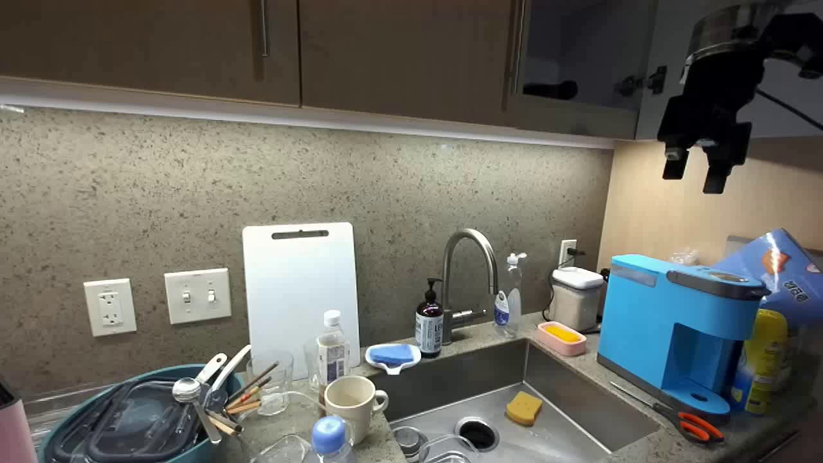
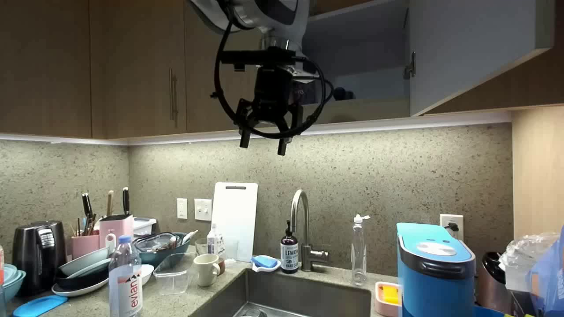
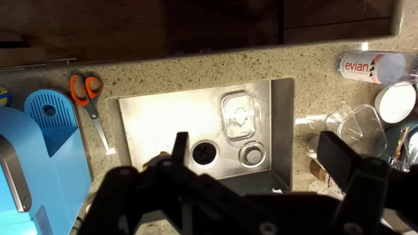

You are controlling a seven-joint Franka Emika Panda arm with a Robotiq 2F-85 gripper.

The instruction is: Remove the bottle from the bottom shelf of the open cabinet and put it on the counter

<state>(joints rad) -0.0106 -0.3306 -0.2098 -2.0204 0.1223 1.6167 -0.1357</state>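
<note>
Black and two-fingered, the end effector [image 1: 694,175] hangs pointing down in an exterior view, released and holding nothing. Its height is probably meant to suit the brown wood wall cabinet [image 1: 598,38], whose pale-faced door [image 1: 651,116] stands swung out for access. Low inside, what is likely the bottle [image 1: 551,90] lies dark and knob-ended; cap colour and label cannot be made out, so that is a guess. Beneath, a white plastic cutting board [image 1: 299,289] leans upright at the back edge of the grey speckled stone desk [image 1: 662,444], presumably to dry out of the way.

Seen from below in an exterior view, the cabinet's bottom shelf [image 2: 372,110] offers only its front edge; its upper face is hidden, and the white robot arm [image 2: 284,33] covers part of the opening. At the bottom, a bright blue plastic coffee machine [image 2: 434,281] is cut off.

Looking straight down, the wrist view shows neither the wall cabinet nor its contents. Dark fingers [image 3: 336,156] stand wide apart above the brushed-steel sink [image 3: 282,114], aimed down rather than at the shelf, so a turn towards the opening seems needed before any grasp. Orange-handled scissors [image 3: 92,111] lie beside the sink, handles near the desk's front edge. That edge's narrow strip could receive the bottle, though it might tip there if tall.
</note>
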